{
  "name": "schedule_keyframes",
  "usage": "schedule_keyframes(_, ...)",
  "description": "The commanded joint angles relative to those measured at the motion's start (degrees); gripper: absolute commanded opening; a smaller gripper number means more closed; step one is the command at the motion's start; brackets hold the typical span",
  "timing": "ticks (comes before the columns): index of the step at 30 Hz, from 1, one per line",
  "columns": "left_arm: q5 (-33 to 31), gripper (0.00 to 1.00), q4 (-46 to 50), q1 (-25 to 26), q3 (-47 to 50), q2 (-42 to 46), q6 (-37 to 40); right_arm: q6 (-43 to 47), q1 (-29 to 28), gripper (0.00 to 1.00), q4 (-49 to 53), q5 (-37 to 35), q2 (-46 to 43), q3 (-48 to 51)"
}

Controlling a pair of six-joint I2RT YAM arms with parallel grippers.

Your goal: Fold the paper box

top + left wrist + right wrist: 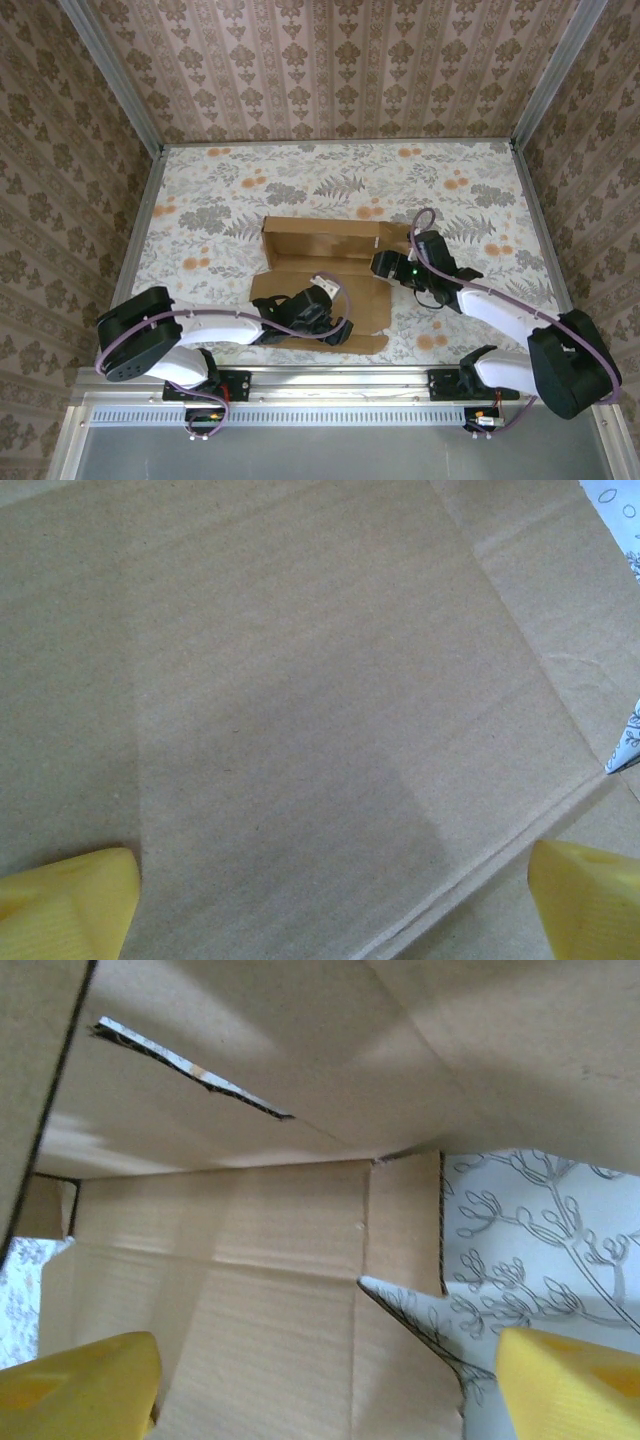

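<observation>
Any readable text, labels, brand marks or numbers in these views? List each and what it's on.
None can be read.
Paper box: plain brown cardboard, no print.
Table cover and walls: floral pattern only, no lettering.
Green light on the right arm: a lamp, with no legible marking beside it.

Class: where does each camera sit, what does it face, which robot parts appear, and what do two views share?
Top external: above and behind the arms, looking down at the table and paper box; left arm and right arm show.
Left wrist: on the left arm, close over the box's flat panel; left fingers show.
Right wrist: facing the box's raised wall; right fingers show.
Shared: both wrist views catch floral table.
</observation>
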State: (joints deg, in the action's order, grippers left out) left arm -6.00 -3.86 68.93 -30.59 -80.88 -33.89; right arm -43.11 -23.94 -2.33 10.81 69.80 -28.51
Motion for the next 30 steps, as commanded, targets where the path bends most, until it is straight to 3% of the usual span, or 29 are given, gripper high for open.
schedule_keyframes(1, -0.11, 1.0, 2.19, 0.77, -0.88, -0.84, -2.23, -1.36, -0.32, 0.94, -9.77, -0.55, 1.72, 1.98)
schedule_keyframes(4, -0.38, 1.0, 2.43, 0.77, -0.79, -0.67, -2.14, -1.1, -0.31, 1.0, -13.67, -0.34, 3.22, 3.04)
schedule_keyframes(12, -0.65, 1.0, 2.48, 0.86, -0.55, -0.94, -2.2, 0.27, -0.88, 1.0, -21.49, 0.05, 8.0, 3.66)
schedule_keyframes(30, -0.91, 1.0, 1.44, 1.39, 0.18, -0.77, -2.52, 1.45, -7.13, 1.0, -26.2, -2.19, 12.01, 1.37)
